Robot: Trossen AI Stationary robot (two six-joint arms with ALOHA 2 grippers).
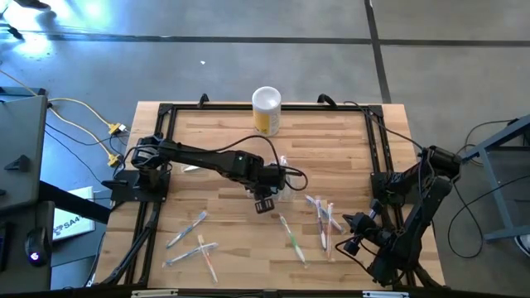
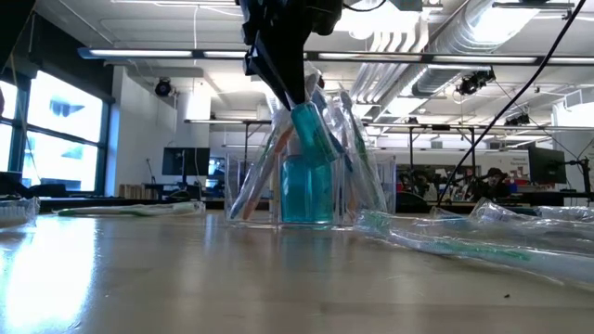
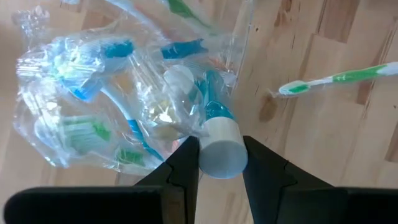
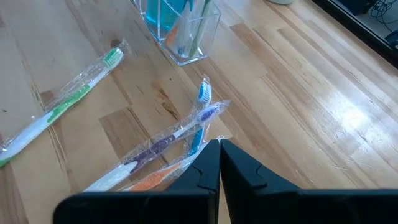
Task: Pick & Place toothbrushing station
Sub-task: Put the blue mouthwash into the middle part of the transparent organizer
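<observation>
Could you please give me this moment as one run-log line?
left claw: shut on tube over holder | right claw: shut, idle at right edge | toothbrushes: loose on table

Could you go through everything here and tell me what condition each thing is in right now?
Left gripper: over the table's middle, shut on a teal tube.
Teal tube: held by its white cap, above the holder.
Clear holder: upright, with wrapped toothbrushes inside.
Loose toothbrushes: wrapped, lying flat on the table.
Yellow canister: upright at the far edge.
Right gripper: shut, empty, near the table's right side.
</observation>
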